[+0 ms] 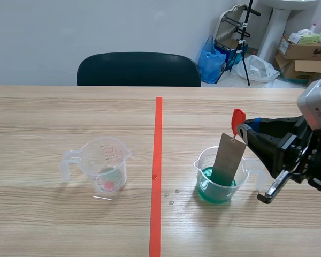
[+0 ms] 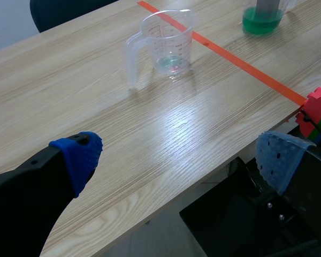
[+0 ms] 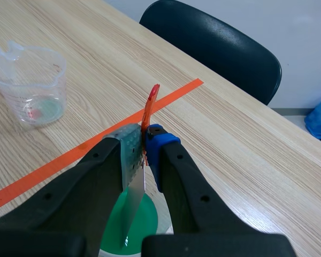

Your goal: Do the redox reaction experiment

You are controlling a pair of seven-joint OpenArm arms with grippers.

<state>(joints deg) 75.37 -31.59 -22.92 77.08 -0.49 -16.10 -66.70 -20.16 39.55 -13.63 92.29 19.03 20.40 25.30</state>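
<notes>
A grey metal strip (image 1: 229, 158) stands tilted in a clear beaker of green liquid (image 1: 216, 184) right of the tape line. Its lower end is in the liquid, and a red tag (image 1: 237, 120) sticks up from its top. My right gripper (image 1: 245, 130) is shut on the strip's top end; in the right wrist view the strip (image 3: 134, 198) hangs from between the fingers (image 3: 144, 142) into the beaker (image 3: 147, 225). A second clear beaker (image 1: 104, 166), with a little greenish liquid and a red speck, stands left of the line. My left gripper (image 2: 176, 155) is open over the table's near edge, far from that beaker (image 2: 168, 43).
A dark chair (image 1: 139, 69) stands behind the table's far edge. A few droplets (image 1: 172, 196) lie on the wood near the tape line. A red and green block (image 2: 318, 110) sits by the left gripper, off the table edge.
</notes>
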